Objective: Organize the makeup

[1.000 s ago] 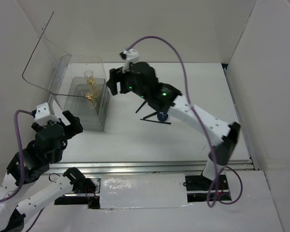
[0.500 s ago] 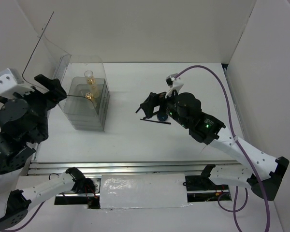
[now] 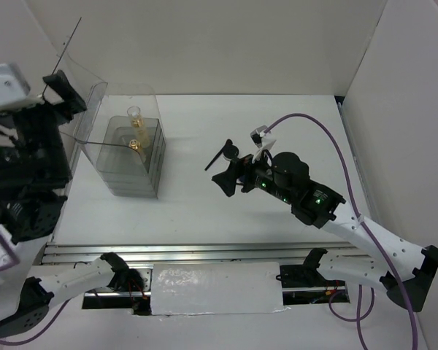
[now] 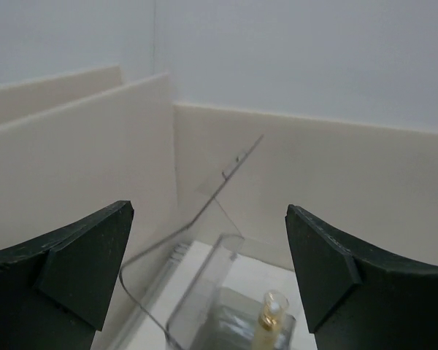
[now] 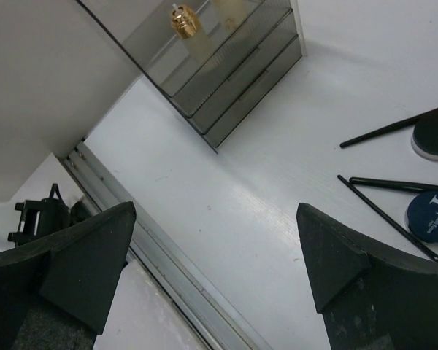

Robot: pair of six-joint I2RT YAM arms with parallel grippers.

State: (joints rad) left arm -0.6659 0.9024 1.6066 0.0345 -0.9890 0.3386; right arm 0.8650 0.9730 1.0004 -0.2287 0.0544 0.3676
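With the right hand (image 5: 213,281) spread wide and empty over the table (image 5: 233,189), shows in its wrist view thin black brushes (image 5: 383,131) beside the dark blue compact (image 5: 429,215) and black compact (image 5: 434,135), mostly hidden under the arm from above. With the left hand (image 4: 204,281) likewise spread, high up, looks down on a gold-topped bottle (image 4: 269,319) inside the clear box (image 3: 124,182).
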